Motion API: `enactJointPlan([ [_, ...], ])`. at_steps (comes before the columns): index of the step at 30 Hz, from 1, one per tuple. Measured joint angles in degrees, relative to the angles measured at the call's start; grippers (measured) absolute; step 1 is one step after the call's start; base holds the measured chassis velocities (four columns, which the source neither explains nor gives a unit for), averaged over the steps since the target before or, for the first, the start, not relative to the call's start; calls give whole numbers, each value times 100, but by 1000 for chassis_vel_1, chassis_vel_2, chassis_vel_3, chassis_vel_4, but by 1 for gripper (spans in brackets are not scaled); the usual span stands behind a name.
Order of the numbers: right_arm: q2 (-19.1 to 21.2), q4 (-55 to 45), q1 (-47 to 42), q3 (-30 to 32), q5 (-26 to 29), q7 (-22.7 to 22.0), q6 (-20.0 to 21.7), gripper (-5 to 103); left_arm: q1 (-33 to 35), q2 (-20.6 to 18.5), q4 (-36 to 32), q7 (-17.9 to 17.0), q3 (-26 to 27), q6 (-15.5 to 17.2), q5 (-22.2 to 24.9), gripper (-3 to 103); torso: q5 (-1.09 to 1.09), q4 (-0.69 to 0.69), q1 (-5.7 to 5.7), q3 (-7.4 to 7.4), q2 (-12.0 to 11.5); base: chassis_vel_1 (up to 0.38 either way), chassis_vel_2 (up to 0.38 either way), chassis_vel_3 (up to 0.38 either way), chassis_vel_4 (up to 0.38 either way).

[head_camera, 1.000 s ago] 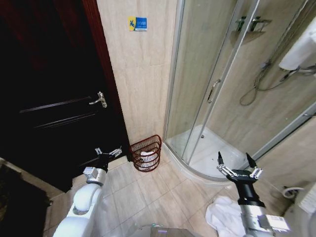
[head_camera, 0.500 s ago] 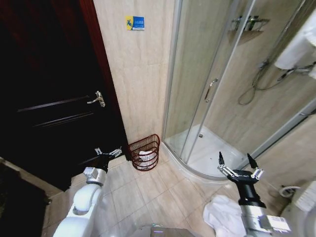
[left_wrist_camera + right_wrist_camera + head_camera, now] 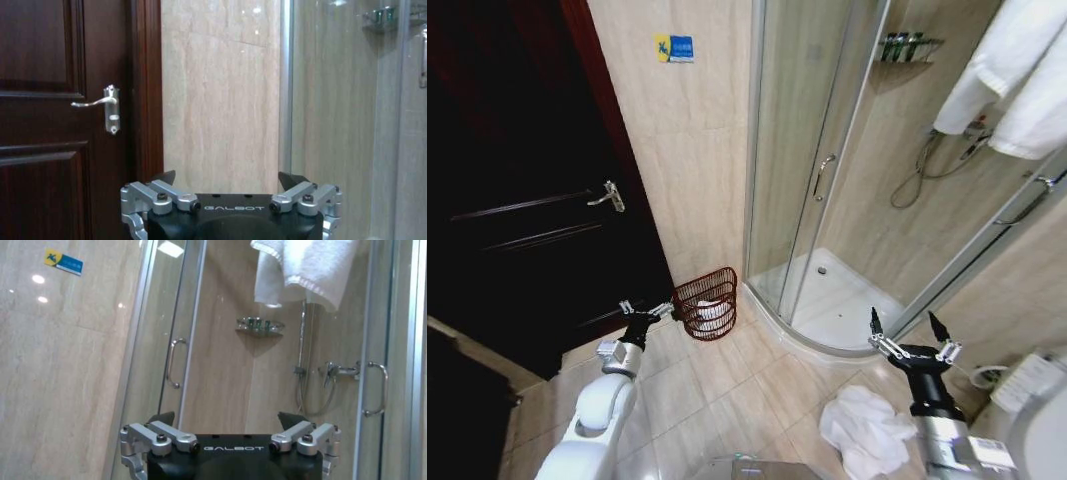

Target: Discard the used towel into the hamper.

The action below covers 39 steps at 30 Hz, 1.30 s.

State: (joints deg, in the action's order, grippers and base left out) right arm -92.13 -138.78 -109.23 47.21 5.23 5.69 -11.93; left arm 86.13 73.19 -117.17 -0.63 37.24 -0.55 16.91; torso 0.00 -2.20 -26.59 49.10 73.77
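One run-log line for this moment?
towel: crumpled on floor | hamper: by door, holds something white | left gripper: open, empty | right gripper: open, empty

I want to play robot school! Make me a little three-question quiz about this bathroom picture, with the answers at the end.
1. True or false: the white towel lies crumpled on the floor tiles near the right tool.
2. Where does the hamper stand? A) inside the shower B) on the floor against the wall, between the dark door and the shower C) on a shelf
3. Fill in: both the left tool and the right tool are ____ and hold nothing.

Key: 1 true; 2 B; 3 open.
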Motion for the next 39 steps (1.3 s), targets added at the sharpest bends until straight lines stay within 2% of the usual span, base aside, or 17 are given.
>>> enactJointPlan([
  [39, 0, 53, -44, 2, 12, -10, -52, 100, 90, 78, -16, -14, -145, -33, -150, 100, -1, 2, 1, 0, 0, -74, -155, 71, 153],
])
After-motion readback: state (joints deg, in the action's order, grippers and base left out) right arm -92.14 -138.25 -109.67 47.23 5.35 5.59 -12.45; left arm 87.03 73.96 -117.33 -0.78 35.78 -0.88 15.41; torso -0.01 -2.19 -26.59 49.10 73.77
